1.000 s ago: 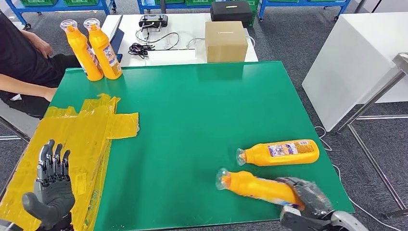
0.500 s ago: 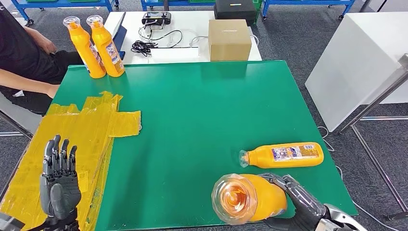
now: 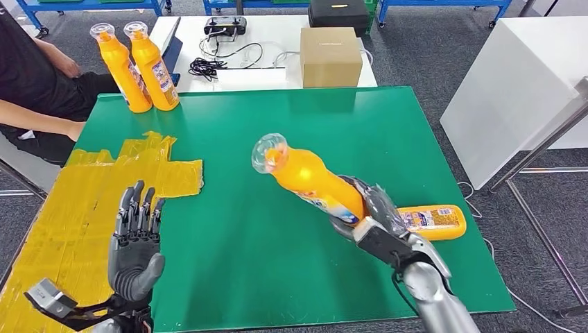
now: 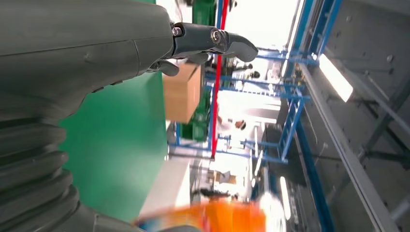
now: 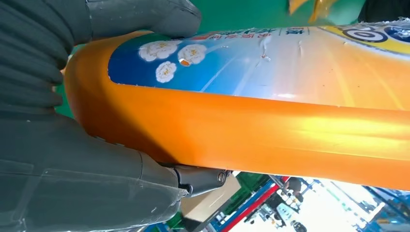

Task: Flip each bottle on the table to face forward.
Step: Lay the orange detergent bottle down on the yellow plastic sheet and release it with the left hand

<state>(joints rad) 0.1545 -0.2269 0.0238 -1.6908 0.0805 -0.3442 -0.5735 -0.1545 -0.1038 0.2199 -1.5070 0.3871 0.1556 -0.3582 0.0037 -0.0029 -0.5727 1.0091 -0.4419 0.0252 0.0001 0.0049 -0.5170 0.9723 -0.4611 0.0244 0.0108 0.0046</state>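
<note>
Bottle (image 3: 312,177) gripped at its base by right hand (image 3: 371,215), cap tilted to 10 o'clock above counter (image 3: 277,125). Left hand (image 3: 135,239) open, empty. Label should be turned forward, then base set down flat.

2 bottles (image 3: 142,66) far-left table (image 3: 277,139) corner, box (image 3: 331,57) behind, lying bottle (image 3: 433,220) right

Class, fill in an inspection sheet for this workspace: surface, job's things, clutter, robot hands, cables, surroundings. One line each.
Surface: green table, yellow tape patch on its left side.
Job's things: held bottle lifted and tilted; lying bottle near the right edge; two upright bottles at the far left corner.
Clutter: nothing seen on the green table.
Robot hands: right robot hand grips the held bottle; left robot hand empty, fingers apart.
Cables: black cables on the white table.
Surroundings: cardboard box, seated person, blue racks.
</note>
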